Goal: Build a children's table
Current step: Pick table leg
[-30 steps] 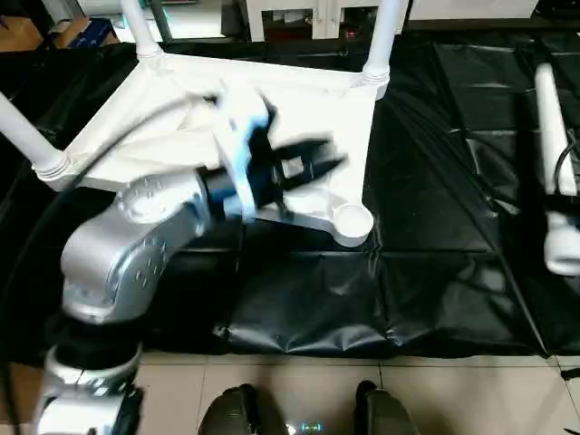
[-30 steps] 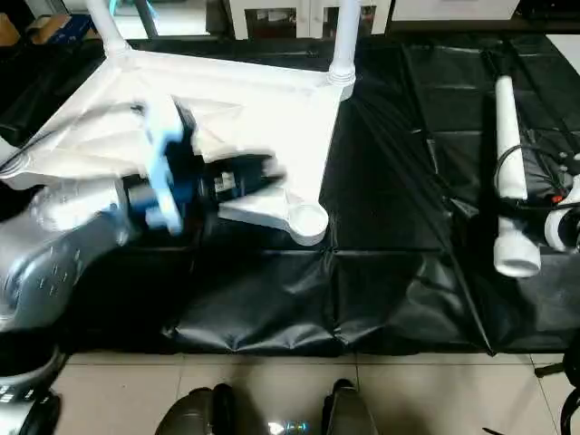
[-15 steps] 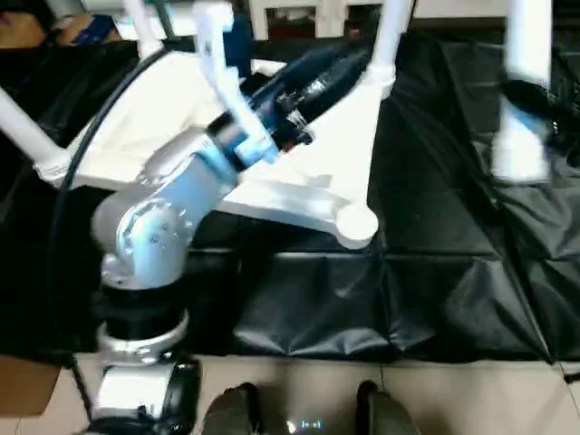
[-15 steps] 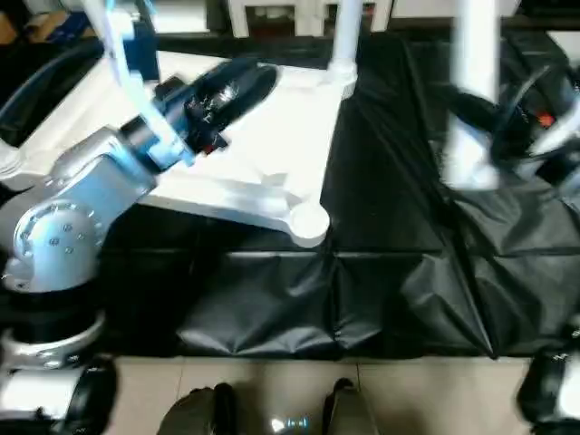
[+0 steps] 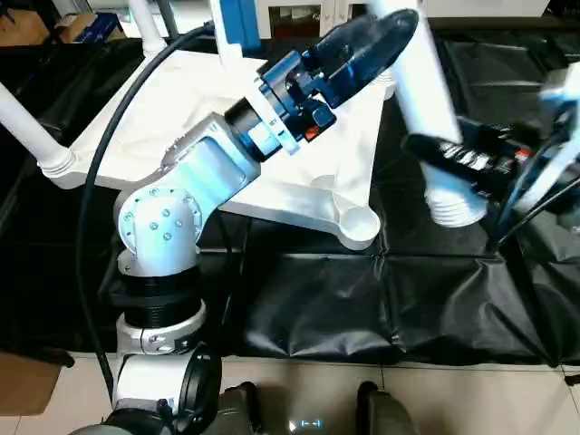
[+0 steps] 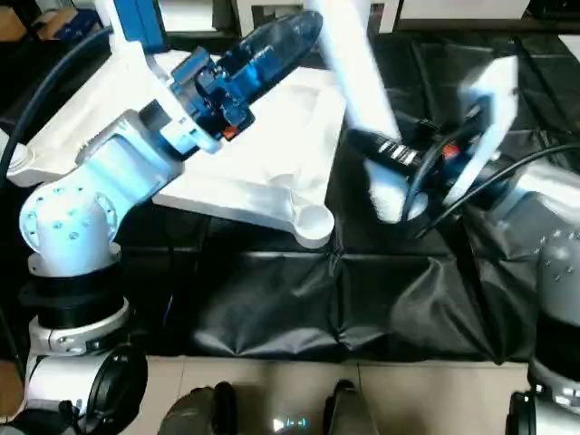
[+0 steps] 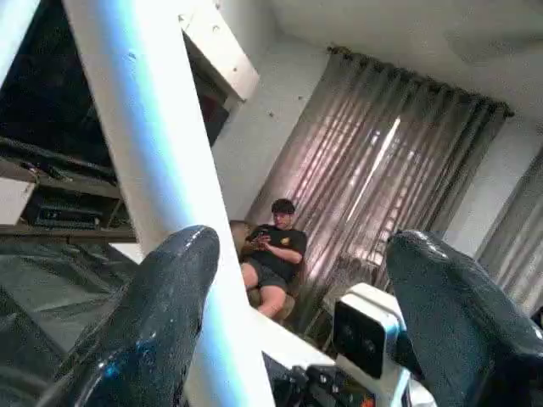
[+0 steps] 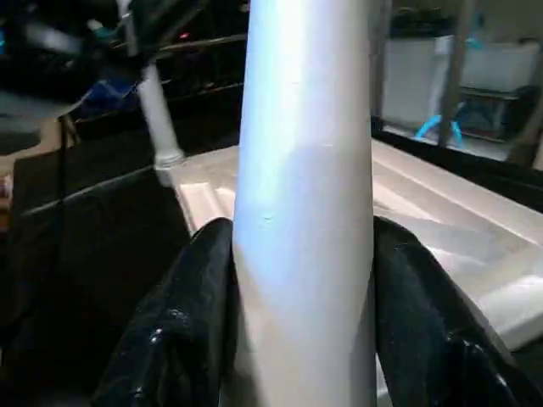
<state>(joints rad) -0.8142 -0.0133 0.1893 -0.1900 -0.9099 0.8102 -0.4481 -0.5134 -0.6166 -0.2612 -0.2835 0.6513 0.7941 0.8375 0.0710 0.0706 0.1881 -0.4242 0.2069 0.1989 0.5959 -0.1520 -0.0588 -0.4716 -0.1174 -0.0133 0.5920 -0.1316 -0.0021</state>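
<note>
The children's table top (image 5: 163,100) lies upside down on a black sheet, with white legs (image 5: 27,127) standing in its left and far corners. The near right corner socket (image 5: 360,222) is empty. My right gripper (image 5: 444,159) is shut on another white leg (image 5: 426,100), held tilted above the sheet just right of the top; its fingers (image 8: 182,322) clasp the tube (image 8: 305,212) on both sides. My left gripper (image 5: 394,23) is raised over the top's far right corner, beside that leg's upper end. It is open, with the leg (image 7: 144,170) against one finger (image 7: 161,314).
The black sheet (image 5: 435,299) covers the work table around the top, and pale tiles (image 5: 435,399) run along the front. White shelving (image 5: 299,14) and a cardboard box (image 5: 27,27) stand at the back. Black cables (image 5: 118,118) trail from both arms. A person (image 7: 276,254) sits far off.
My left arm has swung up from low over the top and its jaws have spread. My right gripper has carried the leg from the sheet's right side up and leftward.
</note>
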